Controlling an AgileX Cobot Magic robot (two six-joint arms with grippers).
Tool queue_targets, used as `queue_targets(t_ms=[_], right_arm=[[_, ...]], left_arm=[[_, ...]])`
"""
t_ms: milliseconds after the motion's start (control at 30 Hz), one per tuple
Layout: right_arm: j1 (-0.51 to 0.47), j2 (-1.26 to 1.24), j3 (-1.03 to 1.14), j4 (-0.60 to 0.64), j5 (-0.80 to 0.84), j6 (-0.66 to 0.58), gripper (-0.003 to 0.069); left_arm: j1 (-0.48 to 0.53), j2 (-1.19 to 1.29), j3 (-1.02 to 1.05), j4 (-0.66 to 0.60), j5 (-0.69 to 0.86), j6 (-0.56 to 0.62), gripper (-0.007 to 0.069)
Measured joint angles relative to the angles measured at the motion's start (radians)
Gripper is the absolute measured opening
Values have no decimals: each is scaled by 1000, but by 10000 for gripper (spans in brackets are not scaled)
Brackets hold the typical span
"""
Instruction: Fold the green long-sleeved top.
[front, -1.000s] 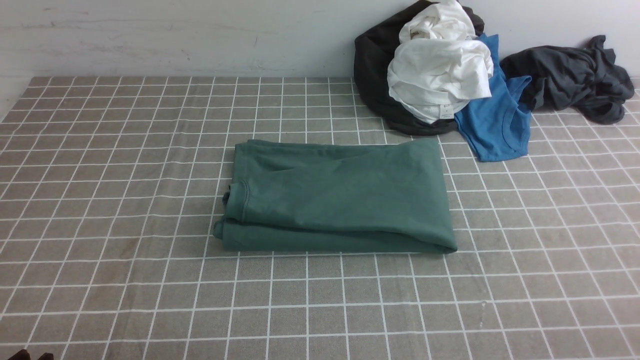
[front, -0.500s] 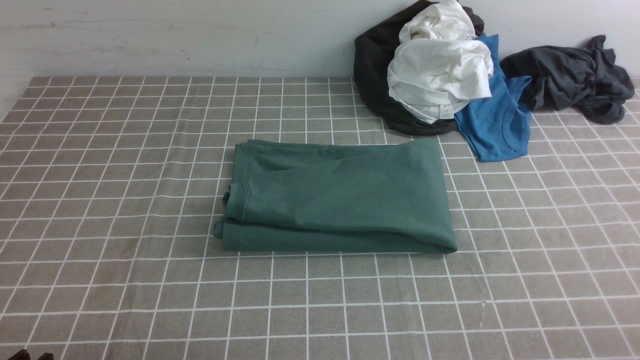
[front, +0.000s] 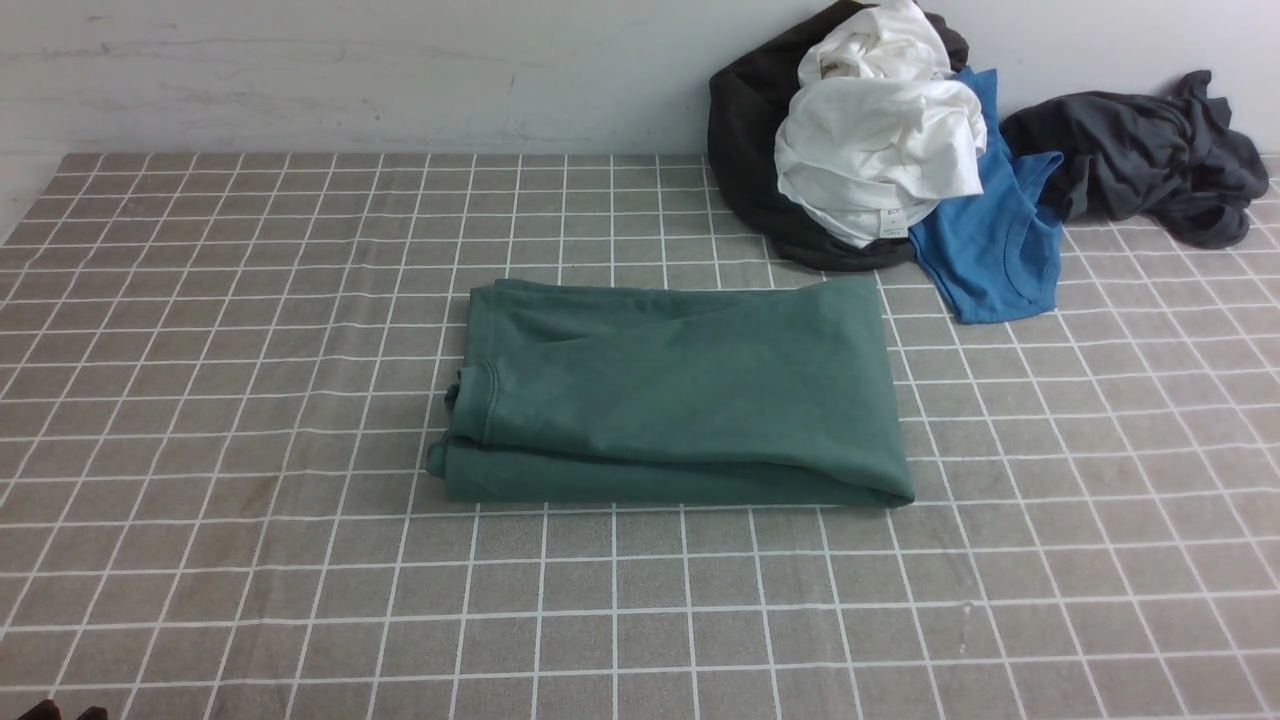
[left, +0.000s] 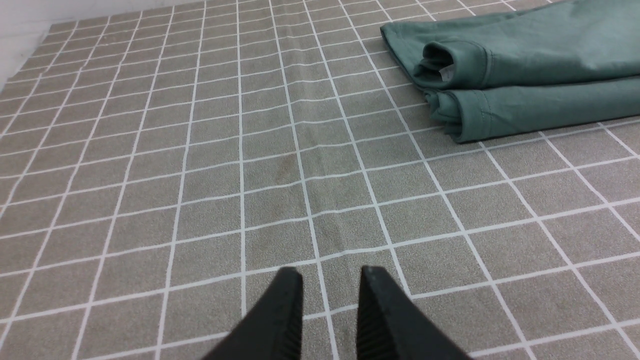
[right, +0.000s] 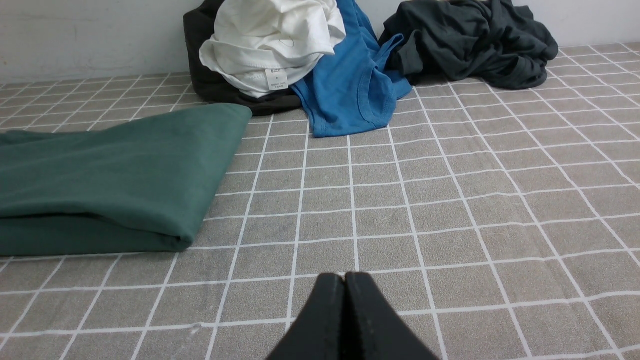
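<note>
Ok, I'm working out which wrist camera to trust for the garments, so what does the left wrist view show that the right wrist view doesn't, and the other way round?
Only the left wrist view: the left gripper, its fingers apart, and a pale label in the green top's layered end.

Only the right wrist view: the right gripper, shut; the green top's smooth folded end; and the black, white, blue and dark grey garments.

Both: part of the green top, the grid-patterned surface and some pale wall.
</note>
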Motion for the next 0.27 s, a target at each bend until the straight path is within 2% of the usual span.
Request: queue_targets(t_ms=[200,267], right_arm=[[0,0,0,0,0,0,-14],[0,0,0,0,0,0,-14]], left_arm=[[0,0,0,0,3,0,149],[0,0,0,0,3,0,113]])
